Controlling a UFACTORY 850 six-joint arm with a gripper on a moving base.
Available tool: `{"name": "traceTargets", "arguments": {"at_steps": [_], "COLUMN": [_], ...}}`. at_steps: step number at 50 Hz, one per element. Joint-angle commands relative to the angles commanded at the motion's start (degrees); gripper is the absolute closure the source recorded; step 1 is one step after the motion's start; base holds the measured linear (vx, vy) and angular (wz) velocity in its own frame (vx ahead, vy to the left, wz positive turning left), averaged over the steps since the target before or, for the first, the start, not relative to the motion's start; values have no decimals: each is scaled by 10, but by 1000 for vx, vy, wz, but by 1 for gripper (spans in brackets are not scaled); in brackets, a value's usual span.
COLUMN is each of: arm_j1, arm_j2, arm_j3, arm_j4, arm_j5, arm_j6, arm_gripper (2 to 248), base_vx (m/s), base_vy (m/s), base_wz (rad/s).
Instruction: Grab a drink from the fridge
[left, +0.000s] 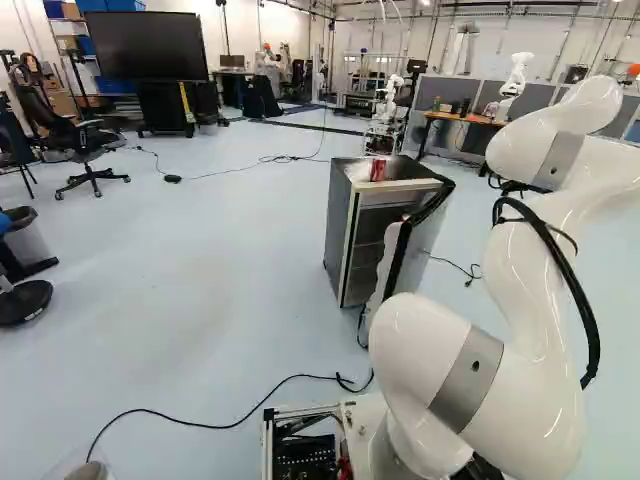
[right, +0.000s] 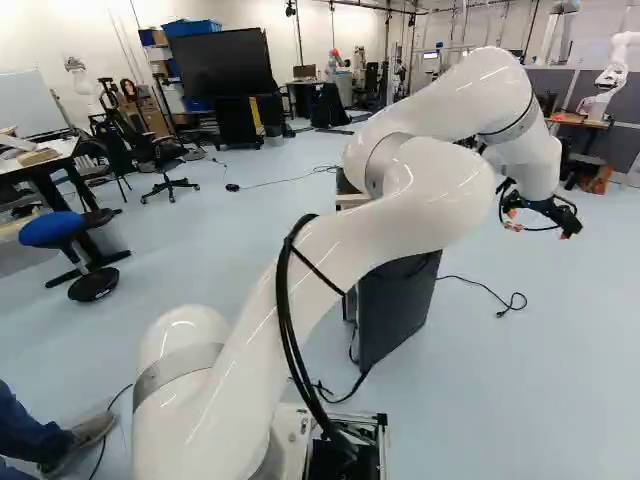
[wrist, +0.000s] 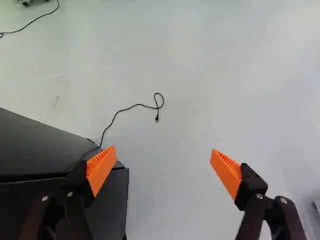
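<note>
In the right base view my gripper hangs in the air beyond the fridge and to its right. The fridge is a small, dark box near the middle of the left base view, partly behind my arm. A red can stands on its top. Shelf-like lines show on its front; its door stands partly open. In the wrist view the gripper is open, with nothing between its orange pads. One finger overlaps the dark fridge below; the other is over bare floor.
A black cable lies on the floor by the fridge. Another cable runs from the fridge past the base. Another robot stands at the far right by a wooden table. A person's leg is at the left of the right base view.
</note>
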Motion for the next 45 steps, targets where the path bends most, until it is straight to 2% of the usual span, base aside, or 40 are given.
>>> {"name": "traceTargets", "arguments": {"at_steps": [28, 45], "arm_j1": [-5, -5], "arm_j2": [91, 145], "arm_j3": [134, 211], "arm_j4": [-86, -120], "arm_j5": [106, 129], "arm_j6": [0, 0], "arm_gripper": [3, 3], "base_vx": [0, 0], "base_vy": [0, 0], "base_wz": [0, 0]}}
